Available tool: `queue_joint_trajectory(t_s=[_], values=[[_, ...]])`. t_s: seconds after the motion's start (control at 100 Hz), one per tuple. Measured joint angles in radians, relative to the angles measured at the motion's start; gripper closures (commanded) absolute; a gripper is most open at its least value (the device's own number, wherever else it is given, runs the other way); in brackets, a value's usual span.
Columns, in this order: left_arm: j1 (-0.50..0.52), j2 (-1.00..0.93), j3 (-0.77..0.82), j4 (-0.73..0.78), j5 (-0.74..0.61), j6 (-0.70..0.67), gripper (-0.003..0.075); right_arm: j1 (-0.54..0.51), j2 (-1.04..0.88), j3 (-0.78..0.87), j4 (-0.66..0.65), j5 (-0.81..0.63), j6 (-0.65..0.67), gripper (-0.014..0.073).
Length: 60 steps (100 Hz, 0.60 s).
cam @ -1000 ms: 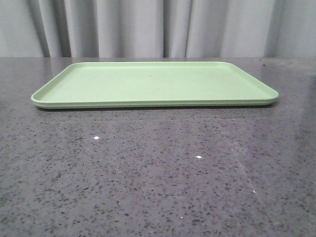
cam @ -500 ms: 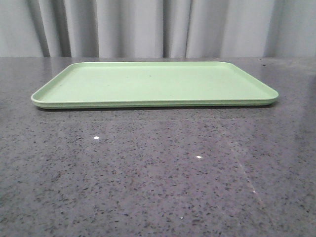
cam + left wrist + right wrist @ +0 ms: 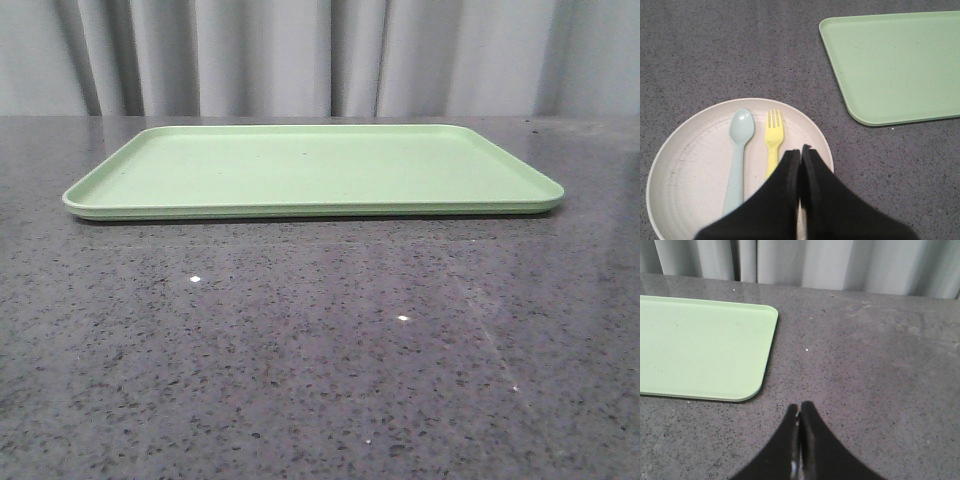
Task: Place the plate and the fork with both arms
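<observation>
Both grippers closed, empty | yellow fork lying on pale plate

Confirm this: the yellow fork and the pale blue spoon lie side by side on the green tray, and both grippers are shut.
Wrong in one respect: the left wrist view shows the fork and spoon lying on the plate, not the tray. Both the left gripper and right gripper are shut.

Each gripper has two smooth, matte black, tapering fingers.
</observation>
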State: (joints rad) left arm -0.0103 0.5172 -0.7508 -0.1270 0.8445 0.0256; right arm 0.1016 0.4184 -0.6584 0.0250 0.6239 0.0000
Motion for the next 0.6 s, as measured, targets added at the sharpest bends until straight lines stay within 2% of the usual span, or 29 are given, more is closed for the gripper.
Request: queue_joint_trajectory(t_s=[0.4,0.49,0.6], values=[[0.0,0.009,-0.003,0.0,0.01,0.0,0.0724,0.0,0.025,-0.001,0.002,0.02,0.0,0.07],[0.0,0.009,-0.003,-0.008,0.012,0.0,0.0608,0.0,0.025,-0.001,0.002,0.022,0.0,0.0602],[0.0,0.009,-0.003,-0.025,0.012,0.0,0.0343,0.0,0.025,-0.001,0.002,0.022,0.0,0.0397]])
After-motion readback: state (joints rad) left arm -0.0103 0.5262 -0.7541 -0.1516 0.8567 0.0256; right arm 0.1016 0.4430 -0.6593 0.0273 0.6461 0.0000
